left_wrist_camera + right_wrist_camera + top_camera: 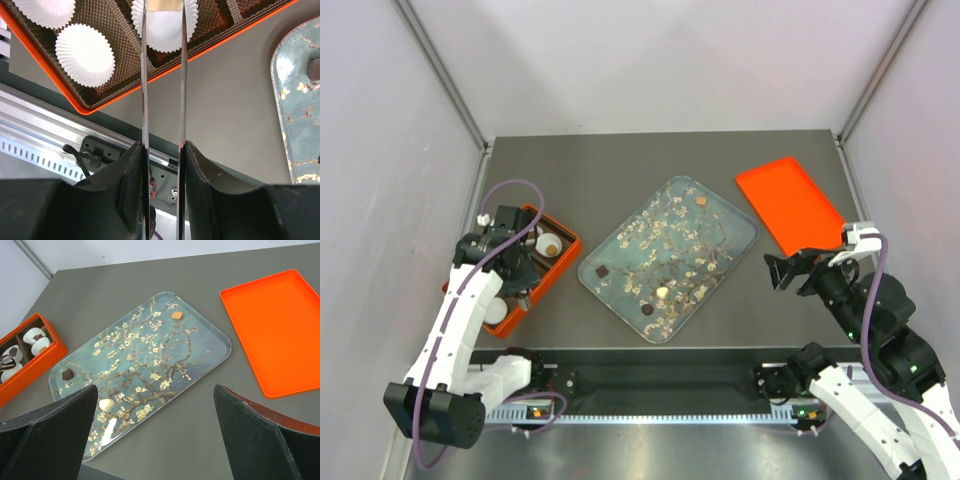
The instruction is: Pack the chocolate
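Note:
My left gripper (164,145) (515,262) is shut on a pair of thin metal tweezers (145,90). The tweezer tips pinch a pale tan chocolate (164,4) just over a white paper cup (165,25) in the orange box (200,50) (563,262). Four more chocolates lie on the blossom-patterned tray (210,330) (740,222): a caramel one (176,315) (700,202), two dark ones (67,374) (603,271) and a cream-white one (105,404) (662,292). My right gripper (155,390) (782,270) hangs open above the bare table, right of the tray.
An orange lid (790,205) (280,330) lies flat at the back right. Other white paper cups (85,54) sit in the box's brown waffled insert. A metal rail (660,380) runs along the near edge between the arm bases.

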Tool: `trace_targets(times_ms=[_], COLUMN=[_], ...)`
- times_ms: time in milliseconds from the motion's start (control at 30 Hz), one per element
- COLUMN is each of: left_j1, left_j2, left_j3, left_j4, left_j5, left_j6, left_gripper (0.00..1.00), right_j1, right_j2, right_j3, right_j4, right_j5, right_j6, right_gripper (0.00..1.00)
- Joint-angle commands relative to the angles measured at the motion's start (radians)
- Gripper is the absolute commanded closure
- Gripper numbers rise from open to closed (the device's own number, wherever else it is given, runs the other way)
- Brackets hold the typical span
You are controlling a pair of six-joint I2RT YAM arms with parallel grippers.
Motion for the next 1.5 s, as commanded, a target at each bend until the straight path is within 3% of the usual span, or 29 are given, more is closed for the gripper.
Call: trace_targets(times_ms=[0, 1467], left_j1=[0.006, 0.005], left_j2=[-0.001, 0.005], left_j3=[-0.009, 0.070], left_j4=[0.039, 0.003], left_j5=[-0.022, -0.024], left_j6=[0.002, 0.038], left_gripper=[0.64, 0.51], right_j1=[0.015, 0.016], right_j2=[0.003, 0.027], right_j3=[0.003, 0.054], right_j4=[0.041, 0.027], right_j5=[0.009, 0.003], right_j6=[-0.017, 0.022], right_gripper=[0.00, 0.00])
